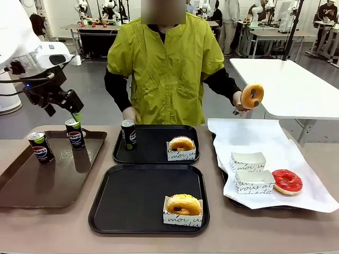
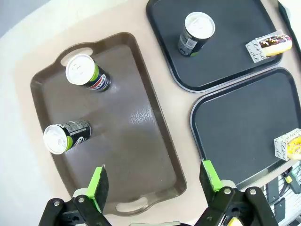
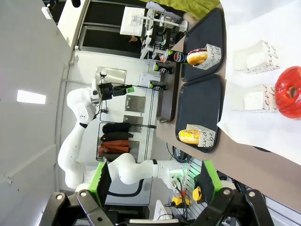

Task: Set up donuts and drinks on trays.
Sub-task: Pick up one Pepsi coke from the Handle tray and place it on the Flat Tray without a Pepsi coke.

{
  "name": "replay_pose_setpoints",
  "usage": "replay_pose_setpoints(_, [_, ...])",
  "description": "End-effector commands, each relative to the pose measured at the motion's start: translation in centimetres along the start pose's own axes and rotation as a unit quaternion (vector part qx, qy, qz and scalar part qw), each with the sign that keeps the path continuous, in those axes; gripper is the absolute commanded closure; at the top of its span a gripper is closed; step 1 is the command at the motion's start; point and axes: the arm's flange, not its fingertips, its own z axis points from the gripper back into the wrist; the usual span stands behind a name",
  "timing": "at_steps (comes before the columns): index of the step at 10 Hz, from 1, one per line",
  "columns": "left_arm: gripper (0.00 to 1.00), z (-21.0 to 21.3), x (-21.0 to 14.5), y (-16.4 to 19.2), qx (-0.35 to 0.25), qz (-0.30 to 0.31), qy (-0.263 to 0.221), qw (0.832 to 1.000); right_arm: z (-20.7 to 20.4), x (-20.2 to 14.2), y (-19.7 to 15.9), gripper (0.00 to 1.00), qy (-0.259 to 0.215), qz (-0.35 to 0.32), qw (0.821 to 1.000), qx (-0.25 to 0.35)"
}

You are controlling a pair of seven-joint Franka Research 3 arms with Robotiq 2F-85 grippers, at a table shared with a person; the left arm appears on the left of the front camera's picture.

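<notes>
Pepsi can [image 1: 74, 133] on brown tray [image 1: 32, 185] just below spread left pincer [image 1: 77, 116]

A glossy brown tray [image 1: 63, 180] with two handle openings lies on the left part of the beige desk [image 1: 53, 227]. On the right side, a sheet of white paper [image 1: 296, 153] covers a dark tray. Behind the desk stands a person in a yellow-green jacket [image 1: 167, 74]. A white table [image 1: 296, 90] is farther back, at the right.
</notes>
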Motion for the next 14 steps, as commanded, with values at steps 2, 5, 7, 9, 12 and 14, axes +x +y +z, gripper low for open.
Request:
replay_pose_setpoints(2, [0.00,-0.6,1.5,-2.1,0.008,-0.015,0.007,1.000,-0.1,0.1,0.1,0.00,-0.004,0.010,1.000,0.003])
replay_pose_setpoints(5, [0.00,-0.6,1.5,-2.1,0.008,-0.015,0.007,1.000,-0.1,0.1,0.1,0.00,-0.004,0.010,1.000,0.003])
replay_pose_setpoints(7, [0.00,-0.7,1.2,-2.4,0.002,-0.024,0.007,1.000,-0.1,0.1,0.1,0.00,-0.004,0.010,1.000,0.003])
replay_pose_setpoints(9, [0.00,-1.0,4.4,2.0,-0.044,0.018,0.058,0.997,-0.1,0.1,0.1,0.00,-0.004,0.010,1.000,0.003])
replay_pose_setpoints(12, [0.00,-1.0,4.7,9.6,-0.061,0.060,0.070,0.994,-0.1,0.1,0.1,0.00,-0.004,0.010,1.000,0.003])
replay_pose_setpoints(14, [0.00,-1.3,4.5,12.3,-0.019,0.089,0.065,0.994,-0.1,0.1,0.1,0.00,-0.004,0.010,1.000,0.003])
